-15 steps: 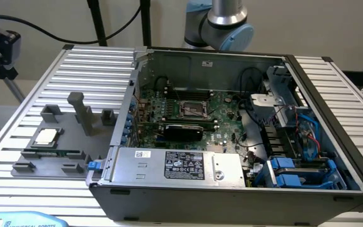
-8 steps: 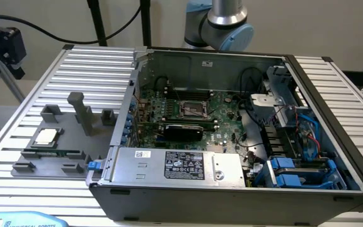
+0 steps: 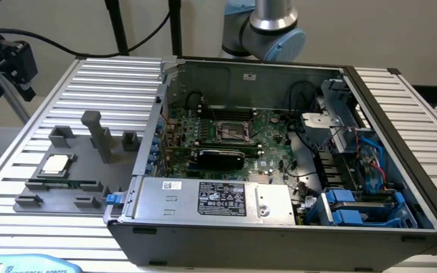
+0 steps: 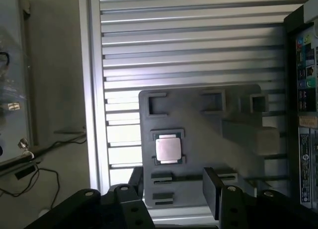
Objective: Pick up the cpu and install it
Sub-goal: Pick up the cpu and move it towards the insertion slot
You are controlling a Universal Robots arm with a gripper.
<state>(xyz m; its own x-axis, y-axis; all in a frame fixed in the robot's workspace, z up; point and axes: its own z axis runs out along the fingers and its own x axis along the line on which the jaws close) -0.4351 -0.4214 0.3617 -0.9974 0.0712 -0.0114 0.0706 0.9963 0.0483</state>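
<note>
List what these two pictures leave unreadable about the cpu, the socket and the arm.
- Cpu: the print on its top is too small to read in either view.
- Socket: exterior view, too small to tell whether its latch is open.
- Arm: exterior view, cut off by the top edge.
- Fixture: wrist view, one edge is hidden behind the open fingers.

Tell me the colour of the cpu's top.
The cpu top is silvery-beige; wrist view shows it best.
</note>
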